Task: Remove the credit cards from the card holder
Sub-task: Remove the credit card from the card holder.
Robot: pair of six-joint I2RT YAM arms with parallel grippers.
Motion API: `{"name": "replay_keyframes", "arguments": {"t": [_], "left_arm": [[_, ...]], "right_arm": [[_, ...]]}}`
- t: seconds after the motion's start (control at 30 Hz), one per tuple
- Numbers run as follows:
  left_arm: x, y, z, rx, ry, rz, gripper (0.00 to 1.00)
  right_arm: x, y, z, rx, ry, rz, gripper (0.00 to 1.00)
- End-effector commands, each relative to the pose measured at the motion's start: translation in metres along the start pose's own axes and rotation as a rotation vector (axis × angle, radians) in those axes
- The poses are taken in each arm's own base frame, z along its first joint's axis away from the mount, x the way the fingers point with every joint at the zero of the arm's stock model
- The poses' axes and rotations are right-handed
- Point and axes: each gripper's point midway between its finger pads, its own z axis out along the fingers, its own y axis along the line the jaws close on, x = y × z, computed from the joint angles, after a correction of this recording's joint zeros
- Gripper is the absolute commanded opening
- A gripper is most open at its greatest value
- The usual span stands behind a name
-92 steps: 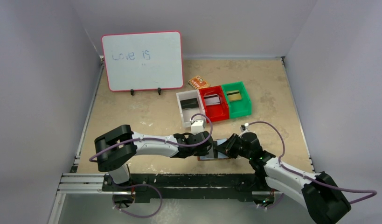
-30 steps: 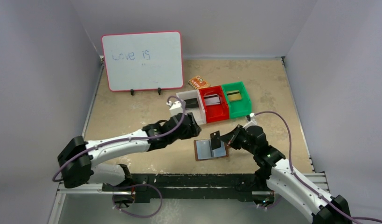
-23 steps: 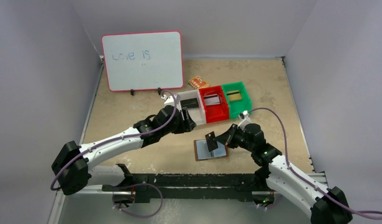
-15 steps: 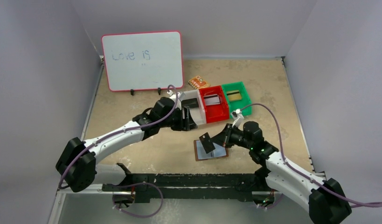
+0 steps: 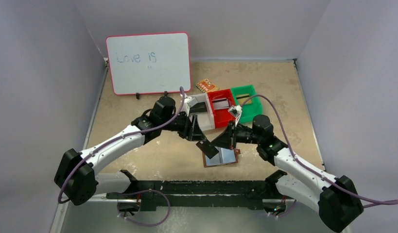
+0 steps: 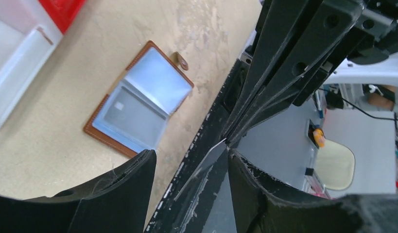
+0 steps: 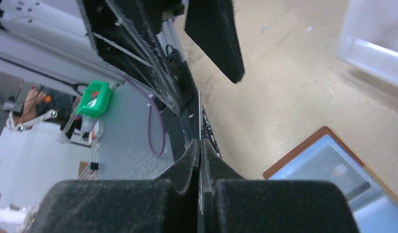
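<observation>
The brown card holder [image 5: 221, 156] lies open on the table, its pale blue pockets up; the left wrist view also has the card holder [image 6: 138, 111]. My right gripper [image 5: 217, 142] is shut on a dark credit card [image 5: 206, 148], held in the air left of the holder. In the right wrist view this card [image 7: 199, 111] is edge-on, sticking out past my right gripper [image 7: 200, 144]. My left gripper [image 5: 196, 132] is open just above it. In the left wrist view the card's edge [image 6: 206, 162] sits between the fingers of my left gripper [image 6: 191, 154], near the right-hand one.
White [image 5: 193, 114], red [image 5: 226, 118] and green [image 5: 251, 114] bins stand in a row behind the holder, each with a card inside. An orange packet [image 5: 207, 86] lies behind them. A whiteboard [image 5: 148, 63] stands at the back left.
My right gripper has lifted the dark card off the holder and carried it left. The left arm has come up from the holder and now straddles the card with its jaws open.
</observation>
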Motion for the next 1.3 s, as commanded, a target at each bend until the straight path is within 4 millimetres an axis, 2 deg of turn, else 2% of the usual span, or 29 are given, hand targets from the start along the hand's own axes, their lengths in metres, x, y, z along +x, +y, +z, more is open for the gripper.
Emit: {"name": "replay_keyframes", "arguments": {"t": [0.0,0.13,0.43,0.83,0.97,1.1,1.17,1.27], "left_arm": [[-0.010,-0.037,-0.015,0.151,-0.010,0.103,0.55],[-0.006,-0.047,-0.022,0.193,-0.004,0.134,0.50],[0.007,-0.051,-0.028,0.228,0.031,0.142,0.20],[0.025,-0.040,-0.026,0.213,0.099,0.127,0.20],[0.028,-0.038,-0.026,0.210,0.109,0.127,0.30],[0.028,-0.036,-0.023,0.211,0.119,0.120,0.31],[0.031,-0.035,-0.021,0.216,0.135,0.113,0.25],[0.029,-0.034,-0.022,0.206,0.125,0.116,0.07]], "right_arm": [[-0.015,0.032,-0.001,-0.136,0.036,-0.134,0.00],[-0.014,0.036,0.000,-0.169,0.066,-0.157,0.00],[-0.015,0.040,0.002,-0.211,0.084,-0.180,0.00],[-0.018,0.039,0.007,-0.232,0.093,-0.176,0.00],[-0.020,0.040,0.009,-0.239,0.087,-0.178,0.00],[-0.021,0.039,0.011,-0.242,0.088,-0.172,0.00],[-0.022,0.039,0.011,-0.244,0.087,-0.173,0.00],[-0.022,0.038,0.012,-0.240,0.089,-0.168,0.00]]}}
